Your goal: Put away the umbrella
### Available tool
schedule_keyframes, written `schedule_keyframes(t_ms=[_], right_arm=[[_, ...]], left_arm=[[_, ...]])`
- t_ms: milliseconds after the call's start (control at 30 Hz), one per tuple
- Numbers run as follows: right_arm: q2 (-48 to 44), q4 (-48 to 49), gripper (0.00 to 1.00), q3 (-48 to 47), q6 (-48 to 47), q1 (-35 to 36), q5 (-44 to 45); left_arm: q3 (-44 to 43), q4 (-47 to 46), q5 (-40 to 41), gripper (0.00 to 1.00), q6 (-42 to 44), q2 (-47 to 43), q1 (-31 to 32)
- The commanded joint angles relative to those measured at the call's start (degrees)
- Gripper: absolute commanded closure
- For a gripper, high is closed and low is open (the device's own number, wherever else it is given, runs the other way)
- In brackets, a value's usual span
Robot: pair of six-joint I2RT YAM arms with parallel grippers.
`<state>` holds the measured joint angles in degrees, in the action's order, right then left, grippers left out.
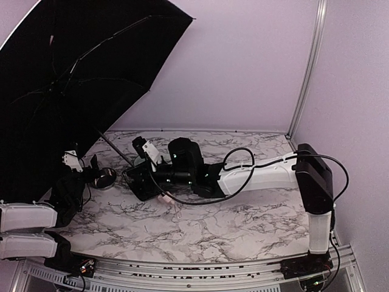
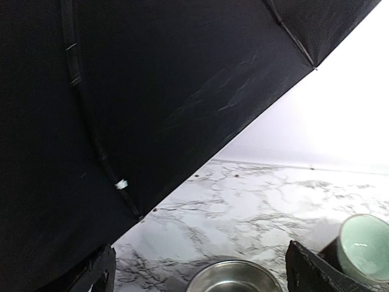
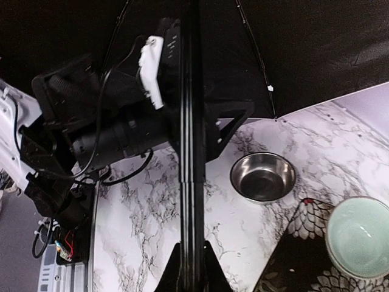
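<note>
Gripping the open umbrella (image 1: 67, 79) by its shaft (image 3: 191, 152), the right pincer (image 3: 192, 267) is closed; the left pincer (image 2: 203, 271) gapes wide.

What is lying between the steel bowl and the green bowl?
Only bare table and a corner of the dark floral mat; the right wrist view shows it.

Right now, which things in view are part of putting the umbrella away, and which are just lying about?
Job in hand:
- umbrella, open
- its shaft
- right tool, shut on the shaft
- left tool, open, holding nothing

Lying about:
- steel bowl
- pale green bowl, on the floral mat
</note>
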<state>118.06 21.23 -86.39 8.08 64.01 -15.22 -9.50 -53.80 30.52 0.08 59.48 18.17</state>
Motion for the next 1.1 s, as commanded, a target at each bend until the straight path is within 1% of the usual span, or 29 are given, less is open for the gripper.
schedule_keyframes(t_ms=[0,100,200,300,400,433,500,600,667,767,833,900,1000,1033,1067], right_arm=[[-5.6,14.0,1.00,1.8,2.7,-2.7,10.0],[-7.9,13.4,1.00,3.3,0.8,-2.9,17.4],[-10.6,13.4,1.00,5.7,-0.7,-2.6,29.1],[-12.0,15.4,1.00,8.1,-5.7,-0.8,38.6],[-12.2,17.1,1.00,9.6,-11.0,1.5,45.9],[-12.4,17.9,1.00,10.0,-12.2,2.1,47.7],[-12.9,19.5,1.00,11.5,-12.9,2.9,50.0],[-13.9,21.0,1.00,14.1,-11.2,3.2,52.6],[-14.8,21.5,1.00,15.7,-9.8,3.4,53.5],[-16.0,24.3,1.00,18.1,-8.8,3.9,54.8],[-16.3,25.2,1.00,18.9,-8.8,4.2,55.5],[-16.6,25.9,1.00,19.7,-9.0,4.3,55.9],[-16.9,27.0,1.00,20.7,-9.3,4.4,56.3],[-17.0,27.3,1.00,21.0,-9.4,4.4,56.4],[-17.2,27.4,1.00,21.3,-9.4,4.4,56.4]], left_arm=[[-4.0,5.5,1.4,0.03,2.8,-1.8,5.2],[-7.6,11.0,-0.9,0.08,2.4,-4.5,9.8],[-12.7,15.7,-7.1,0.12,0.1,-6.4,14.5],[-17.8,17.1,-15.3,0.16,-5.4,-5.9,17.6],[-23.3,17.0,-20.9,0.15,-10.3,-2.8,20.0],[-25.4,17.0,-22.9,0.14,-11.8,-1.0,20.2],[-30.5,17.0,-26.8,0.13,-15.0,3.1,22.5],[-36.1,16.5,-29.5,0.11,-19.1,10.0,23.5],[-38.6,15.5,-31.3,0.11,-20.0,13.5,24.2],[-40.4,14.0,-31.7,0.12,-20.5,17.2,25.3],[-40.4,11.9,-31.8,0.17,-21.8,18.8,25.7],[-40.4,9.9,-32.3,0.26,-22.7,20.2,26.0],[-40.4,7.0,-33.5,0.44,-22.9,21.5,26.7],[-40.4,6.1,-33.7,0.48,-22.8,21.9,26.9],[-40.5,5.5,-33.8,0.51,-22.9,22.3,27.0]])
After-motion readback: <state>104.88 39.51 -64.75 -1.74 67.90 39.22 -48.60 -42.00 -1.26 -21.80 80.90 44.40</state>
